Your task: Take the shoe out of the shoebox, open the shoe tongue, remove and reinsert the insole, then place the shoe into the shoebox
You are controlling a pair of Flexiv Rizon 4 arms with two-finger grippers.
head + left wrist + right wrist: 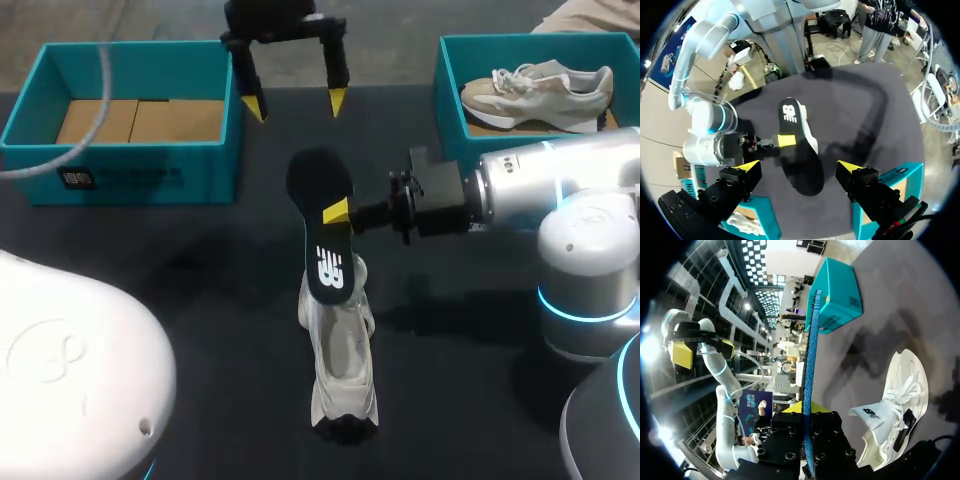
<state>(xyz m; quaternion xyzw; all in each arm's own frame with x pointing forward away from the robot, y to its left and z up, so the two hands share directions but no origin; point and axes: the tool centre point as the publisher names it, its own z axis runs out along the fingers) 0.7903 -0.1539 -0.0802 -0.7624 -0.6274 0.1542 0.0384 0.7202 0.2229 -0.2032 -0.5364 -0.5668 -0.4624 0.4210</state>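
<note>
From above, two teal shoeboxes are sitting at the far corners of the dark table [200, 270]. The left shoebox [140, 175] is holding only flat cardboard [140, 120]; the right shoebox [450, 95] is holding a second shoe [540, 92], beige and white, lying on its side. The shoe [340, 370] is standing on the table between them, nearer the front edge. The right gripper [338, 215] is pinching the black insole [318, 180] above the shoe's opening. The left gripper [292, 102] is hanging spread wide beyond the insole, touching nothing.

In the left wrist view, the left gripper [799, 169] is gaping over the insole [792, 125], with the white shoe [811, 136] peeking from under it. The right gripper [787, 140] is gripping the insole's edge. The right shoebox [751, 209] is showing the second shoe [742, 225] by one finger; the left shoebox [902, 177] is lying by the other.

In the right wrist view, the right gripper [807, 412] is clamping the insole [810, 360], seen edge-on. The shoe [895, 405] is standing beside it, with the left shoebox [837, 295] ahead and the left gripper [705, 347] opened wide above.
</note>
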